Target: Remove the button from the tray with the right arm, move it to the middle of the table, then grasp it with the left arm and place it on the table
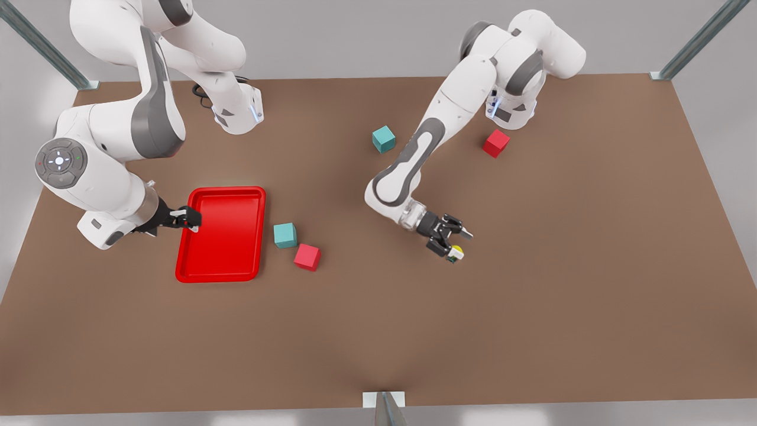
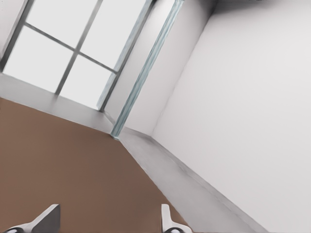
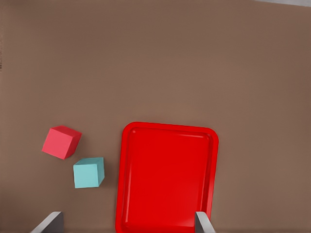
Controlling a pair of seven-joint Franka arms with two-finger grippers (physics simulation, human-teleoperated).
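Left gripper is open beside the button, well away from the tray and low over the table. Right gripper is hovering at the tray's rim, fingers apart, waiting. Its wrist view is showing the tray bare, beside a teal cube and red cube.

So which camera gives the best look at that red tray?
The right wrist view: the tray lies large and straight below, empty, with one end cut off. The front view has it whole but smaller, with the right arm, jaws open, over its rim. The left wrist view faces the table and a wall.
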